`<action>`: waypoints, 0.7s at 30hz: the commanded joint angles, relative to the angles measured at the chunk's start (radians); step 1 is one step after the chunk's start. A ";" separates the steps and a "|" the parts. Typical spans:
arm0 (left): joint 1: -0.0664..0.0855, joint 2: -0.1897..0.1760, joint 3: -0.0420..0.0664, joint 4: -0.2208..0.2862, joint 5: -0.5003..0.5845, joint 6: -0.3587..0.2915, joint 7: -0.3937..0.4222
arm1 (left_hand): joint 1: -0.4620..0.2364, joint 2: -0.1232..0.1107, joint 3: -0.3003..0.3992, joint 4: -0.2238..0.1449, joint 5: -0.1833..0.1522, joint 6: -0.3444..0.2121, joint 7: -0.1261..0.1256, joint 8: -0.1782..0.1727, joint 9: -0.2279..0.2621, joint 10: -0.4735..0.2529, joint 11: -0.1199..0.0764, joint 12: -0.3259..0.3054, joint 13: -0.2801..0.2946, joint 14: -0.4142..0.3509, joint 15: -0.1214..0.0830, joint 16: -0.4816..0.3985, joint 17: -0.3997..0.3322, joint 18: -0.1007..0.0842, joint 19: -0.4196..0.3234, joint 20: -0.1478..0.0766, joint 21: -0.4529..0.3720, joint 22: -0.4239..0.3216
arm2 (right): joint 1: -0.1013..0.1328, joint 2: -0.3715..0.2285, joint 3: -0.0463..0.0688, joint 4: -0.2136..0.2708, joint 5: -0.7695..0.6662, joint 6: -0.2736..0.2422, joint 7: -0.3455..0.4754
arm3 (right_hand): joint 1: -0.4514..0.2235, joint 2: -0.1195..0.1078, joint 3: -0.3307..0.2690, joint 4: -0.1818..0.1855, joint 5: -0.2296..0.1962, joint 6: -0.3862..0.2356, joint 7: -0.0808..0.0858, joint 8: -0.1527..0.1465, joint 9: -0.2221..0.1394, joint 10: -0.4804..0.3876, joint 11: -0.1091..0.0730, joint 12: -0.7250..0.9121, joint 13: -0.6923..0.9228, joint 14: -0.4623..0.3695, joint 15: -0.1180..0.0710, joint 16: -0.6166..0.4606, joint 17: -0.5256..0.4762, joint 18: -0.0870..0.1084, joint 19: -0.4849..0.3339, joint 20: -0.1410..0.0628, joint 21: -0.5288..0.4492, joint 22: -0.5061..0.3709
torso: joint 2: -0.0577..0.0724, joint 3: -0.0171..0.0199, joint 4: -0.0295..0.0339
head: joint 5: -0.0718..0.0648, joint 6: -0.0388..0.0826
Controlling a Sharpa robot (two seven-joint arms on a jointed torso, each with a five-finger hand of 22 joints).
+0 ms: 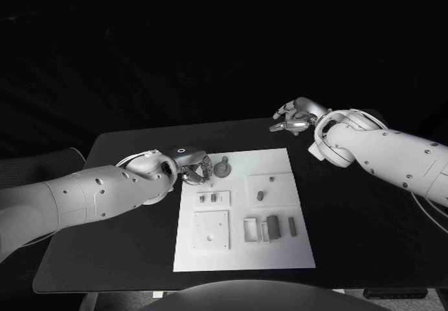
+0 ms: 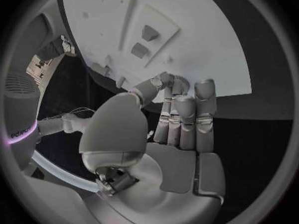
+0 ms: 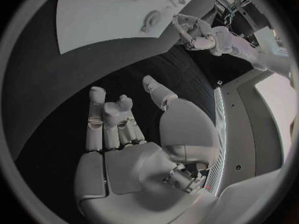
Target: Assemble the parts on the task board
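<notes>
- Where the black table [image 1: 112,194] carries it, the task board [image 1: 245,210] lies at mid-table as a white plate, long axis running away from the robot.
- Left hand [image 1: 191,170] sits at the board's far-left corner, fingers curled in over the edge of the plate. In the left wrist view the fingers [image 2: 185,115] are drawn together, tips bent over the board, past its rim. Whether anything is pinched in them: cannot tell.
- A round grey part [image 1: 222,168] lies on the board just beside the left hand's fingertips; contact not resolvable.
- Two small upright parts [image 1: 215,197] stand in a raised rectangular plate near the board's left side, behind a larger square plate [image 1: 211,229].
- A small peg-like part [image 1: 260,192] stands in the right-hand far square.
- Near the board's right edge, a row of parts: an open rectangular frame [image 1: 250,229], a darker block [image 1: 272,225], a slim bar [image 1: 292,225], side by side, apart from each other.
- Right hand [image 1: 297,116] is held off the board, above the table's far edge, well apart from all parts. Right wrist view: fingers [image 3: 111,124] loosely bent and apart, palm bare, nothing held.
</notes>
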 commanded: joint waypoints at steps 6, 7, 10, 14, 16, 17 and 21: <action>-0.014 0.015 -0.001 -0.006 -0.007 0.022 0.010 | -0.003 -0.002 0.007 0.001 0.003 0.008 0.000 0.006 0.000 0.012 0.007 0.004 0.001 -0.001 -0.008 -0.007 -0.001 0.119 0.000 -0.009 0.003 0.020 | 0.000 0.000 0.000 0.001 -0.006 0.006 0.009 | -0.010 0.000 -0.001 0.006 0.003 0.000 0.016 0.003 -0.001 -0.008 -0.001 0.003 -0.001 -0.005 0.003 0.005 -0.001 0.014 0.001 -0.007 -0.006 0.018 | 0.000 0.0009 -0.0010 | 0.001 -0.001; -0.015 0.015 -0.001 -0.006 -0.008 0.022 0.010 | -0.003 -0.002 0.007 0.001 0.003 0.008 0.000 0.006 0.000 0.012 0.007 0.004 0.001 -0.001 -0.008 -0.007 -0.001 0.119 0.000 -0.009 0.003 0.020 | 0.000 0.000 0.000 0.001 -0.006 0.006 0.009 | -0.010 0.000 -0.001 0.006 0.003 0.000 0.016 0.003 -0.001 -0.008 -0.001 0.003 -0.001 -0.005 0.003 0.005 -0.001 0.014 0.001 -0.007 -0.006 0.018 | 0.000 0.0009 -0.0010 | 0.001 -0.001; -0.015 0.016 -0.001 -0.004 -0.010 0.026 0.009 | -0.003 -0.002 0.008 0.001 0.003 0.008 0.000 0.006 0.000 0.012 0.007 0.003 0.001 -0.001 -0.008 -0.008 -0.001 0.118 0.000 -0.010 0.003 0.020 | 0.000 0.000 0.000 0.001 -0.006 0.006 0.009 | -0.010 0.000 -0.001 0.006 0.003 0.000 0.016 0.003 -0.001 -0.008 -0.001 0.003 -0.001 -0.005 0.003 0.005 -0.001 0.014 0.001 -0.007 -0.006 0.018 | 0.000 0.0006 -0.0007 | 0.001 -0.002; -0.016 0.019 -0.001 -0.008 -0.010 0.037 0.005 | -0.003 -0.002 0.008 0.001 0.003 0.008 0.000 0.006 0.000 0.012 0.007 0.003 0.001 -0.001 -0.008 -0.008 -0.001 0.118 0.000 -0.010 0.003 0.020 | 0.000 0.000 0.000 0.002 -0.006 0.006 0.009 | -0.010 0.000 -0.001 0.006 0.003 0.000 0.016 0.003 -0.001 -0.008 -0.001 0.003 -0.002 -0.005 0.003 0.005 -0.001 0.014 0.001 -0.007 -0.006 0.018 | 0.000 0.0007 -0.0007 | 0.002 -0.002; -0.019 0.021 -0.001 -0.014 -0.011 0.043 0.002 | -0.003 -0.002 0.008 0.001 0.003 0.008 0.000 0.006 0.000 0.012 0.007 0.003 0.002 -0.001 -0.008 -0.008 -0.001 0.118 0.000 -0.010 0.003 0.020 | 0.000 0.000 0.000 0.002 -0.006 0.006 0.009 | -0.010 0.000 -0.001 0.006 0.003 0.000 0.016 0.003 -0.001 -0.008 -0.001 0.003 -0.002 -0.005 0.003 0.005 -0.001 0.014 0.001 -0.007 -0.006 0.018 | 0.000 0.0007 -0.0002 | 0.001 -0.002; -0.021 0.022 -0.001 -0.015 -0.012 0.043 0.002 | -0.003 -0.002 0.008 0.001 0.003 0.008 0.000 0.006 0.000 0.012 0.007 0.003 0.002 -0.001 -0.008 -0.008 -0.001 0.118 0.000 -0.010 0.003 0.020 | 0.000 0.000 0.000 0.002 -0.006 0.006 0.009 | -0.010 0.000 -0.001 0.006 0.003 0.000 0.016 0.003 -0.001 -0.008 -0.001 0.003 -0.002 -0.005 0.003 0.005 -0.001 0.014 0.001 -0.007 -0.006 0.018 | 0.000 0.0009 -0.0002 | 0.002 -0.002; -0.030 0.026 -0.001 -0.017 -0.013 0.048 0.001 | -0.003 -0.001 0.008 0.001 0.003 0.008 0.000 0.006 0.000 0.013 0.007 0.003 0.002 -0.001 -0.008 -0.008 -0.001 0.118 0.000 -0.010 0.003 0.020 | -0.001 0.000 0.000 0.001 -0.005 0.006 0.010 | -0.010 0.000 -0.001 0.006 0.003 0.000 0.016 0.003 -0.001 -0.008 -0.001 0.003 -0.002 -0.005 0.003 0.005 -0.001 0.014 0.001 -0.007 -0.006 0.018 | 0.000 0.0003 -0.0006 | 0.001 -0.002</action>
